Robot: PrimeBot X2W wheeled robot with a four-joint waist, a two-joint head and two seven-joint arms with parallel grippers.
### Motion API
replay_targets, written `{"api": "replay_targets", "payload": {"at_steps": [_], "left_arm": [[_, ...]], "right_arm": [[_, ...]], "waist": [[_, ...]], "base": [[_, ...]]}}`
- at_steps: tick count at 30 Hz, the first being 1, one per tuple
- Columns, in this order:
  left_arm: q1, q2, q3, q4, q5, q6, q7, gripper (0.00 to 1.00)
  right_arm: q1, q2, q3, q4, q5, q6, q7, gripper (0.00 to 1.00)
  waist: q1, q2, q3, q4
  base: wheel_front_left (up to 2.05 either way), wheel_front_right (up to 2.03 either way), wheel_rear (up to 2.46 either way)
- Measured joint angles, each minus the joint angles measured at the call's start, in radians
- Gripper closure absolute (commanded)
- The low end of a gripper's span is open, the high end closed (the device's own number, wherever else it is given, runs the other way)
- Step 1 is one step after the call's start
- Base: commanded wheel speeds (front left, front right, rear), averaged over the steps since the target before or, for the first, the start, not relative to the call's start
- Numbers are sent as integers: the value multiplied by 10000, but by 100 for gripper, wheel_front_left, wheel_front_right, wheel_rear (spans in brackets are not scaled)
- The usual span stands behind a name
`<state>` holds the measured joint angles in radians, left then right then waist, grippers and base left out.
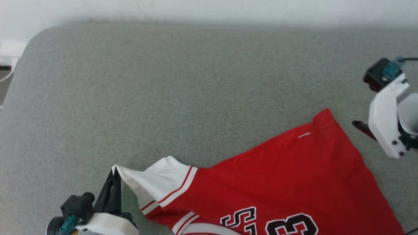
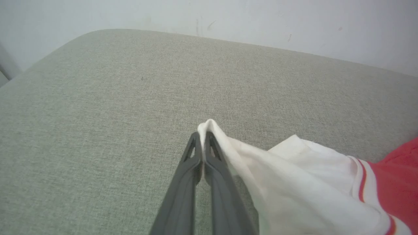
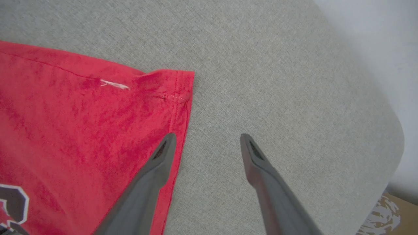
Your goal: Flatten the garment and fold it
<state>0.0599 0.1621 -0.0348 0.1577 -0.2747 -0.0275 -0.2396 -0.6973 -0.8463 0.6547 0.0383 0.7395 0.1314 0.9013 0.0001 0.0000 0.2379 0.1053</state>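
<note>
the garment (image 1: pixel 287 176) lies on the grey cloth-covered table (image 1: pixel 196 81), lettering up, its lower part out of the head view. the left tool (image 2: pixel 203 138) is pinched tight on the tip of the white sleeve. the right tool (image 3: pixel 207 140) stands wide open by the red hem corner, seemingly gripping nothing.

The right end effector (image 3: pixel 207 138) hangs spread wide, one finger over the edge of the red shirt (image 3: pixel 81 130), the other over the grey desk (image 3: pixel 277 81).

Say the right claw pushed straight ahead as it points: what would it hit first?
Probably the bare grey cushion, just beside the garment's hem corner; the open right gripper has nothing before it. Depth is unclear.
</note>
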Motion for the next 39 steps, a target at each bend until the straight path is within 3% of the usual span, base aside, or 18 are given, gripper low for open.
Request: {"api": "replay_targets", "payload": {"at_steps": [7, 16, 17, 22, 29, 34, 39], "left_arm": [[-478, -176, -251, 207, 6, -155, -88, 100], [-714, -324, -326, 468, 23, -238, -163, 100], [-720, -324, -320, 493, 27, -242, -163, 100], [-714, -316, -219, 585, 33, -242, -173, 100], [-665, -190, 178, 382, 222, -215, -173, 100], [-943, 138, 581, -159, 412, -153, -173, 100], [-2035, 506, 662, -871, 570, -155, -173, 100]], "right_arm": [[-848, 1262, 633, 2711, 10, 0, -146, 0], [-1011, 1616, 1384, 4050, 454, 0, -1181, 0], [-1020, 1586, 1442, 4069, 571, 0, -1298, 98], [-1018, 1475, 1783, 4042, 938, 0, -2360, 100], [-680, 1348, 1854, 3237, 1377, 0, -4982, 100], [-687, 1223, 1490, 2692, 1001, 2, -6650, 100], [-755, 1509, 673, 2462, 663, 2, -7988, 100]], "waist": [[1, 0, 495, 484], [-3, 0, 951, 879], [-3, 0, 965, 881], [-1, 0, 835, 771], [0, 0, 245, 411], [-1, 0, -256, 31], [-1, 0, -711, -360]], "base": [[0, 0, 0], [0, 0, 0], [0, 0, 0], [0, 0, 0], [0, 0, 0], [0, 0, 0], [0, 0, 0]]}}
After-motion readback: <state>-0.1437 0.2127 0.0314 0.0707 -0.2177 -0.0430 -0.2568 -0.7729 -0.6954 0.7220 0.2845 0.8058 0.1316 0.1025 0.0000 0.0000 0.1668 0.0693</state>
